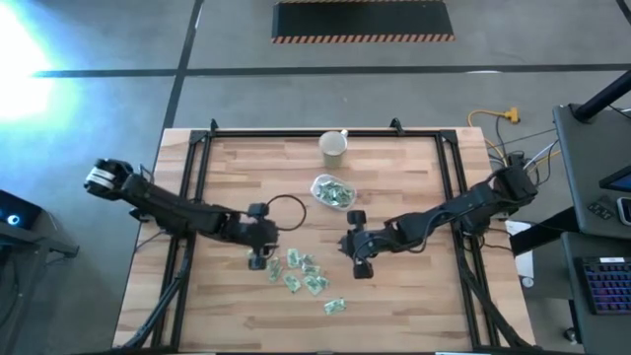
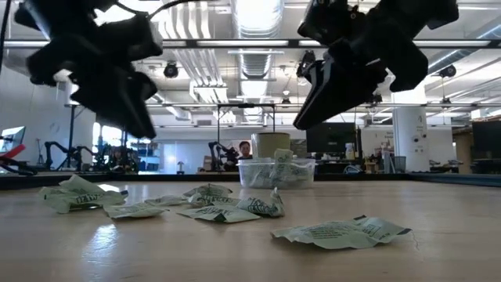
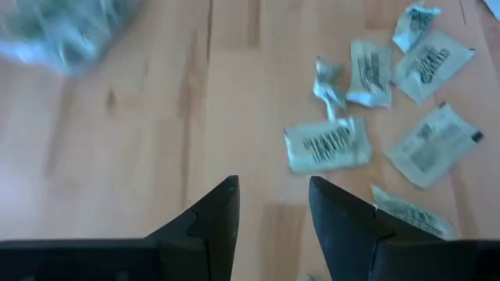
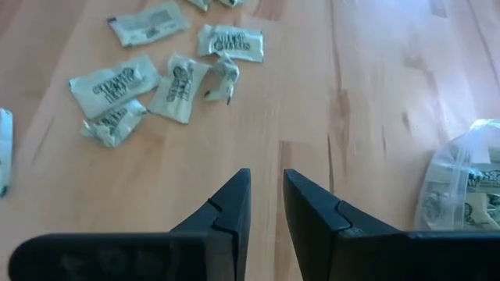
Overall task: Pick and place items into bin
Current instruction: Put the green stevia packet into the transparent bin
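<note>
Several pale-green-and-white packets (image 1: 296, 273) lie flat on the wooden table near its front middle, and one more (image 1: 335, 307) lies closer to the front edge. The clear bin (image 1: 333, 191) stands at the table's middle with packets in it. My left gripper (image 1: 258, 260) hangs open above the table just left of the loose packets (image 3: 326, 146), nothing between its fingers. My right gripper (image 1: 361, 266) hangs to their right, in front of the bin (image 4: 469, 187). Its fingers stand a narrow gap apart over bare wood (image 4: 266, 183).
A pale cream cup (image 1: 334, 147) with a handle stands behind the bin near the far edge. A black cable loop (image 1: 286, 212) sticks out from my left wrist above the table. A black frame (image 1: 296, 136) runs around the table.
</note>
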{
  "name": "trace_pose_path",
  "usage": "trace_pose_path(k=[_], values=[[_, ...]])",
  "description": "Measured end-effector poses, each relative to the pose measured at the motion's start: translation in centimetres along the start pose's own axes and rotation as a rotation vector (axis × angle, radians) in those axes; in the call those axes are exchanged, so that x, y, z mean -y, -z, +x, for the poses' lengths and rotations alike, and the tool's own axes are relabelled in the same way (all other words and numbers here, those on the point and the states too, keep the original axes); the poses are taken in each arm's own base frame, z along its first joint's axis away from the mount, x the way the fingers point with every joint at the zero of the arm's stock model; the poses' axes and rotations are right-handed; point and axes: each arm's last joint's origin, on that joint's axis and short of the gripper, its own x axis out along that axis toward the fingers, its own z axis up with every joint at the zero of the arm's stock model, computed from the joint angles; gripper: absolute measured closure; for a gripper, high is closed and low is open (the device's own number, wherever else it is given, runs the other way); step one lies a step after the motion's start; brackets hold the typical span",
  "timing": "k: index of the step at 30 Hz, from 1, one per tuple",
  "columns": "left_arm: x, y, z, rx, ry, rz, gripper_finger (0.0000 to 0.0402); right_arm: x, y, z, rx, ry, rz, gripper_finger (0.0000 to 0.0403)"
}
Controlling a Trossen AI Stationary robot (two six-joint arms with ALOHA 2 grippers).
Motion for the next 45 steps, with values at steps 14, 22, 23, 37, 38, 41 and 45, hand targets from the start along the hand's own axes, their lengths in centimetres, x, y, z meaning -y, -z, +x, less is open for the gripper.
trace_pose_path(k=[14, 22, 23, 37, 38, 41, 45], values=[[0.7, 3.7, -0.2, -0.206, -0.035, -0.158, 0.0262, -0.2, -0.7, 0.2, 0.011, -0.049, -0.013, 0.0335], [0.8, 4.4, 0.3, -0.282, -0.006, -0.177, 0.0262, -0.2, -0.6, 0.2, 0.008, -0.049, -0.013, 0.0335], [0.8, 4.6, 0.4, -0.295, 0.005, -0.181, 0.0262, -0.2, -0.6, 0.2, 0.008, -0.049, -0.013, 0.0335], [1.3, 5.5, 2.3, -0.354, 0.003, -0.188, 0.0264, -0.2, -0.6, 0.2, 0.008, -0.049, -0.013, 0.0335], [1.3, 5.5, 2.3, -0.357, 0.002, -0.187, 0.0266, -0.2, -0.6, 0.2, 0.008, -0.049, -0.013, 0.0335], [1.3, 5.5, 2.4, -0.359, 0.002, -0.186, 0.0284, -0.2, -0.6, 0.2, 0.008, -0.049, -0.013, 0.0335], [1.3, 5.5, 2.3, -0.354, 0.010, -0.181, 0.0330, -0.2, -0.6, 0.2, 0.008, -0.049, -0.013, 0.0335]])
